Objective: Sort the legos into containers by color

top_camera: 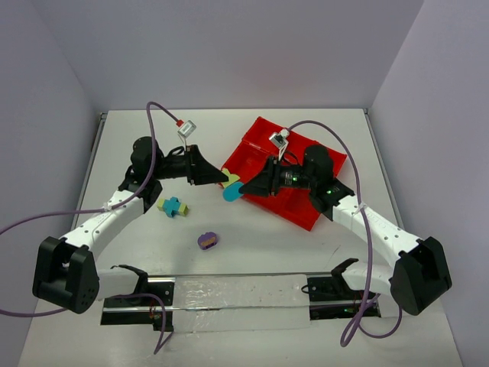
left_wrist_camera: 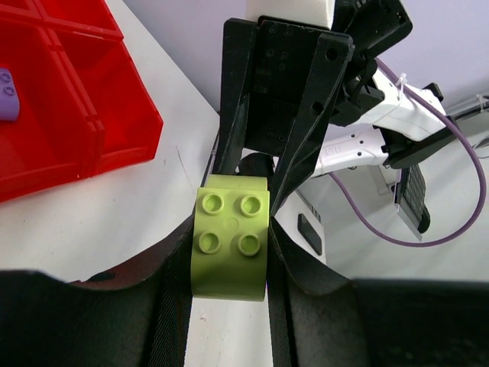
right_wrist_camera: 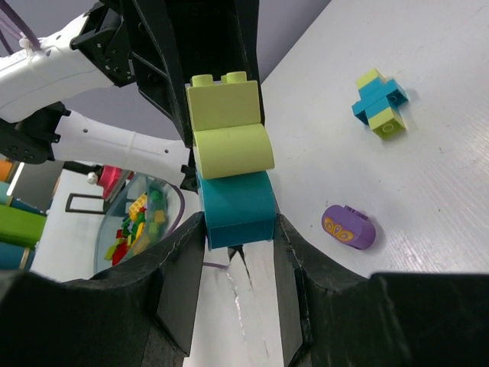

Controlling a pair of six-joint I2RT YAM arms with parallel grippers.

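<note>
1. The left hand [top_camera: 221,177] and right hand [top_camera: 244,187] meet tip to tip above the tabletop [top_camera: 260,248], both clamped on one yellow-and-teal stack [top_camera: 231,186]; there is no gap between them.
2. The red tray [top_camera: 302,215] fills the far right; the right arm reaches across it.
3. A teal-and-yellow cluster [top_camera: 173,206] lies beside the left arm; a purple brick [top_camera: 207,240] lies apart, nearer the centre.
4. Bare tabletop lies open between the purple brick and the tray's near corner; also along the far-left edge.
</note>
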